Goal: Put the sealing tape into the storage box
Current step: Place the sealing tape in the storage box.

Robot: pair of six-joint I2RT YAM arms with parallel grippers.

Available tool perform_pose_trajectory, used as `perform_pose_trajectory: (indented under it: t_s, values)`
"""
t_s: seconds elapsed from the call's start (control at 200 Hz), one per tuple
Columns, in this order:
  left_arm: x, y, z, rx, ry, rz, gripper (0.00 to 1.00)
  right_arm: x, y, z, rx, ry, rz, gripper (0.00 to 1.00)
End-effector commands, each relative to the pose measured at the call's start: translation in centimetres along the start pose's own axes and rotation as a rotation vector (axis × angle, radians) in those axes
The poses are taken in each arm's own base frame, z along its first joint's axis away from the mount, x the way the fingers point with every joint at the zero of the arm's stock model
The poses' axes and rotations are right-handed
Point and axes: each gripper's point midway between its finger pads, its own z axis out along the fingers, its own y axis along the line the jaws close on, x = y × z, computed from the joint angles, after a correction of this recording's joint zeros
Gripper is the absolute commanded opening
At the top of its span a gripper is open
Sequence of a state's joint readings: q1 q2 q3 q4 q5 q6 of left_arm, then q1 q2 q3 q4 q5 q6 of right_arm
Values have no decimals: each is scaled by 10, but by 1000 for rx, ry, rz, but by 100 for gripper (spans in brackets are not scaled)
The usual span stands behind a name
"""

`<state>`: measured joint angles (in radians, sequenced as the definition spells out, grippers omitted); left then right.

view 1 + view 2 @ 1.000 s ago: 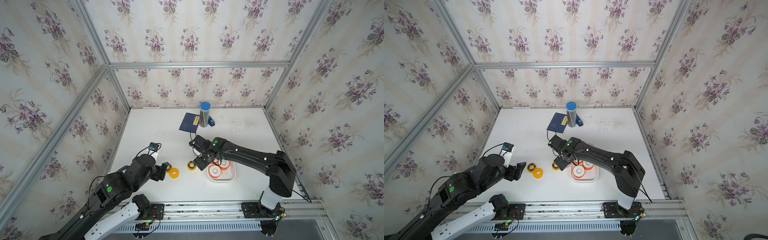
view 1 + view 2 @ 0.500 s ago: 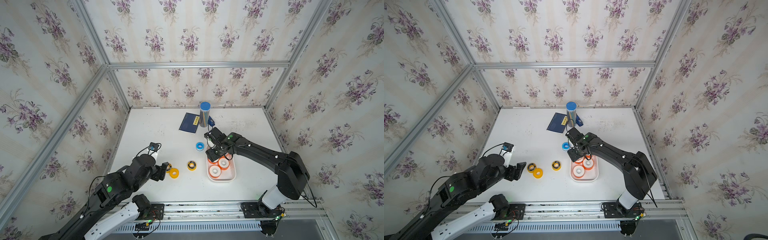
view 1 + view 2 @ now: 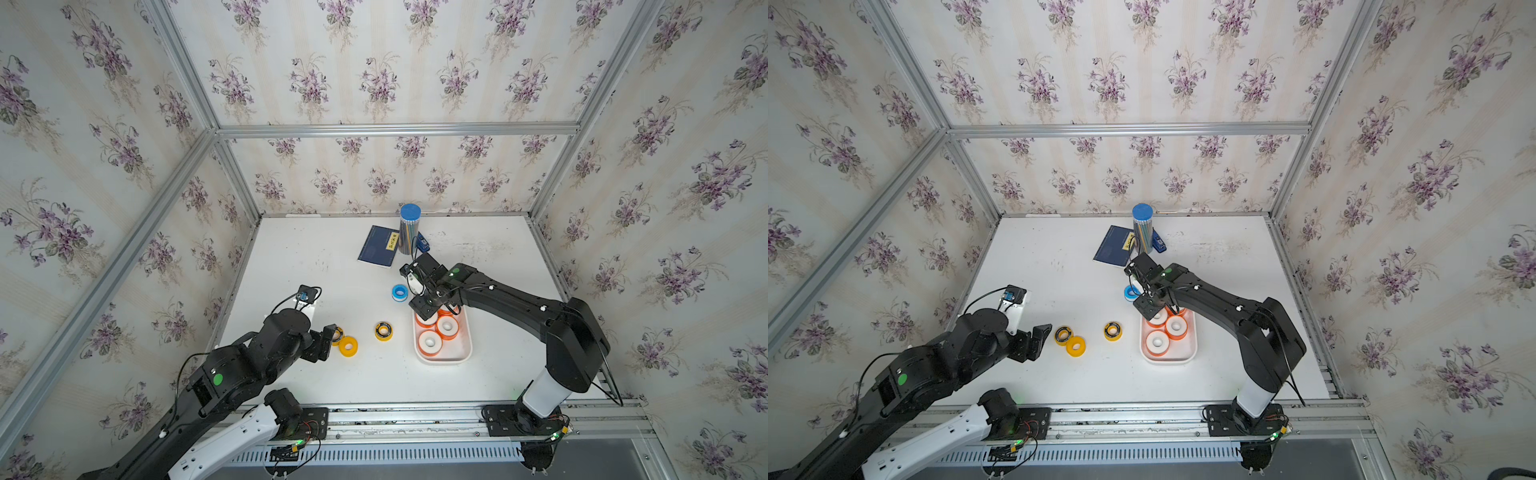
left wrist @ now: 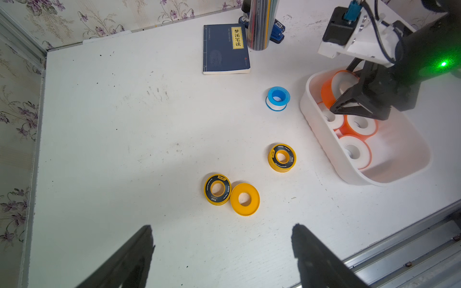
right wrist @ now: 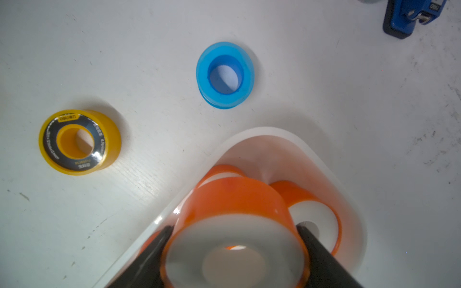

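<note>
Tape rolls (image 3: 430, 340) rimmed in orange, three that we could count, lay flat in the box (image 3: 459, 347), lower right of centre in both top views. Over the box's upper end the right gripper (image 5: 234, 227) was clamped on another orange roll (image 5: 232, 197), held tilted. A blue roll (image 3: 399, 292) sat on the bench (image 3: 316, 266) just left of that gripper. Further left lay a black-faced roll (image 3: 383, 331), then a yellow roll (image 3: 348, 346) touching a second black-faced roll (image 4: 217, 189). The left gripper (image 4: 222, 228) hung fingers apart and empty beside that pair.
</note>
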<state>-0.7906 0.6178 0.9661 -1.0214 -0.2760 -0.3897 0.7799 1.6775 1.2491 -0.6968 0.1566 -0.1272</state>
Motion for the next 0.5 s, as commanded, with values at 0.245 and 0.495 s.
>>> perform_pose_trajectory:
  t_s: [0.245, 0.495]
  values:
    - [-3, 3, 0, -19, -9, -6, 86, 11, -6, 10, 51, 12, -124, 62]
    - [-3, 4, -1, -21, -14, -10, 86, 8, 12, 16, -56, 37, -148, 61]
